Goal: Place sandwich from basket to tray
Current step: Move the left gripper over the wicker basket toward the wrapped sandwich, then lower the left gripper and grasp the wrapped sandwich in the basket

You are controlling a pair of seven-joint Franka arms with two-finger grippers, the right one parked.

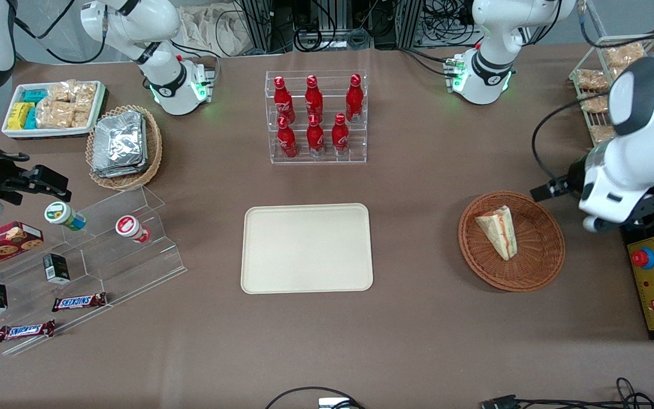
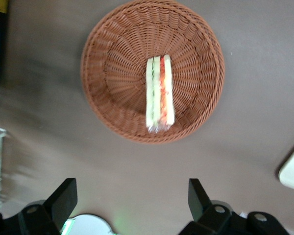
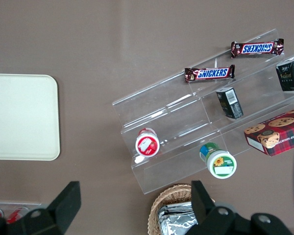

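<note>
**Hovering open-jawed beside the basket, sandwich not yet touched**

Starting at the jaws: the left arm's gripper (image 2: 130,203) has its two dark fingers (image 2: 63,198) spread wide apart with nothing between them, as the wrist view shows. It hangs above bare brown tablecloth, just beside the round, reddish-brown woven wicker basket (image 2: 108,58) rather than over it. In the front view the gripper's dark fingers stick out from the arm's white body, which sits toward the working arm's end of the table, near the basket's (image 1: 543,267) rim.

Inside the basket lies the small triangular sandwich wedge of white bread in clear wrap (image 2: 159,93), its green and orange-red filling edge turned up toward the wrist camera. From the front, the sandwich (image 1: 498,230) leans across the basket floor, point toward the camera. The flat cream-beige rectangular tray (image 1: 306,248) with rounded corners sits well apart from the basket, toward the parked arm's end, and holds nothing.

The task has hardly begun; the approach and grasp are probably next. The risks I would watch:

- The wedge is soft, so a hard squeeze could crush the bread or push the filling out.
- Its clear wrap looks slick, and fingers closing on the loose film alone might let it slip during the carry.
- Descending off-centre could snag a finger on the woven rim and drag the light basket along.
</note>
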